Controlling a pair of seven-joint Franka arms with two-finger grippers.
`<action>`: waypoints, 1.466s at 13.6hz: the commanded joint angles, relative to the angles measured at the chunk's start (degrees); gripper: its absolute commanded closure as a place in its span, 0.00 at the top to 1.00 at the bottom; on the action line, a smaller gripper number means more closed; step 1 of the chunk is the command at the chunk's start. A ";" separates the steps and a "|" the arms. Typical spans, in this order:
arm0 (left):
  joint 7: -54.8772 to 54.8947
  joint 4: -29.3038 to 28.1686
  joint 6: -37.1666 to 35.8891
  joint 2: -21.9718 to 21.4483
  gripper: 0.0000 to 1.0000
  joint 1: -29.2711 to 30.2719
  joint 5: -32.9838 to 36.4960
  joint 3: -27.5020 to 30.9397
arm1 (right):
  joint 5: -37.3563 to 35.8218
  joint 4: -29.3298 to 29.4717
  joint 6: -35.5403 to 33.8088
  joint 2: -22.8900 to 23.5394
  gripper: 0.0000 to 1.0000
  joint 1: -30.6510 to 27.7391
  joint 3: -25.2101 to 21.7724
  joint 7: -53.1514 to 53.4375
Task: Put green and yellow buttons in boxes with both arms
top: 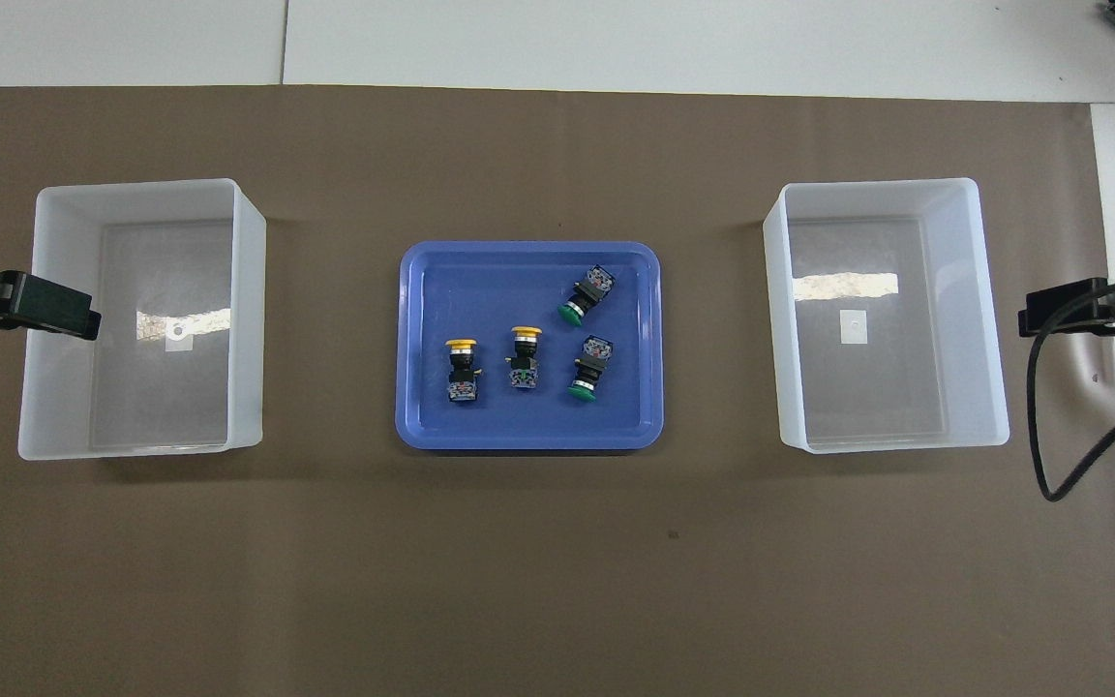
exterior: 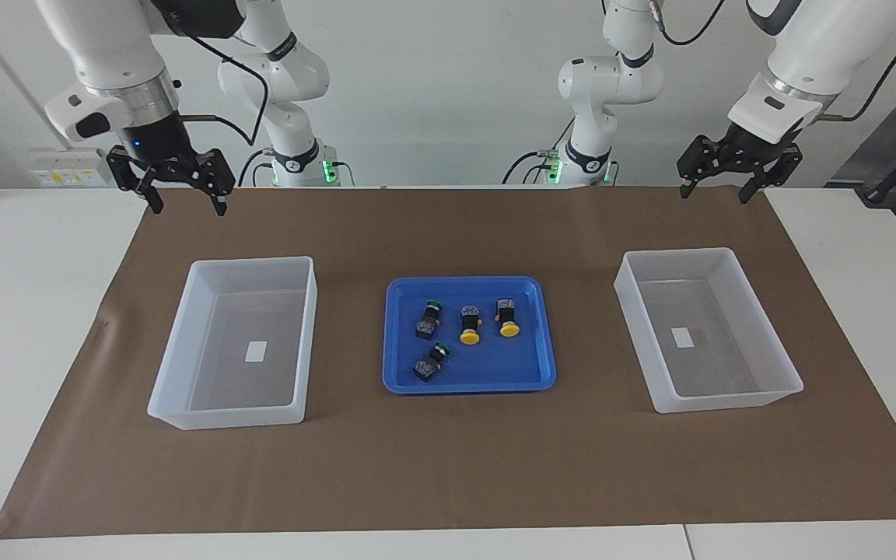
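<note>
1. All four buttons lie on their sides in the blue tray (exterior: 397, 342), midway between the two boxes: two green buttons (exterior: 428, 320) (exterior: 432, 362) toward the right arm's end, two yellow buttons (exterior: 469, 324) (exterior: 506, 317) toward the left arm's end. Both boxes hold only a label.
2. The right gripper (exterior: 181, 198) hangs above the paper mat (exterior: 448, 467) at its right end, jaws spread wide, holding nothing. The left gripper (exterior: 715, 187) hangs likewise at its own end, jaws wide and empty.
3. Risk: the buttons are round-capped and lying down, so a pinch across the cap probably rolls or squirts one away.
4. Risk: the yellow pair lie close side by side; wide fingers coming down on one may knock its neighbour.
5. Risk: both arms entering the small tray together could collide.
6. Room: open mat surrounds the right arm's box (exterior: 191, 342) and the left arm's box (exterior: 767, 342); the tray rim is low, the box walls taller, so carries need height.
</note>
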 commanded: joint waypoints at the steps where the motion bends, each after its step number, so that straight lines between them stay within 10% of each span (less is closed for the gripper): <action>1: 0.59 -1.73 -0.33 -1.66 1.00 0.62 0.69 -0.32 | -0.40 0.02 3.45 2.71 1.00 2.25 0.22 4.02; 13: 0.24 -1.73 1.07 -1.57 1.00 0.44 0.69 -0.41 | -1.45 8.18 26.04 32.40 1.00 21.85 0.22 41.28; 20: 0.06 -16.30 18.20 -7.11 1.00 -1.31 0.69 -1.20 | -1.10 8.20 33.07 36.11 1.00 23.36 0.30 45.79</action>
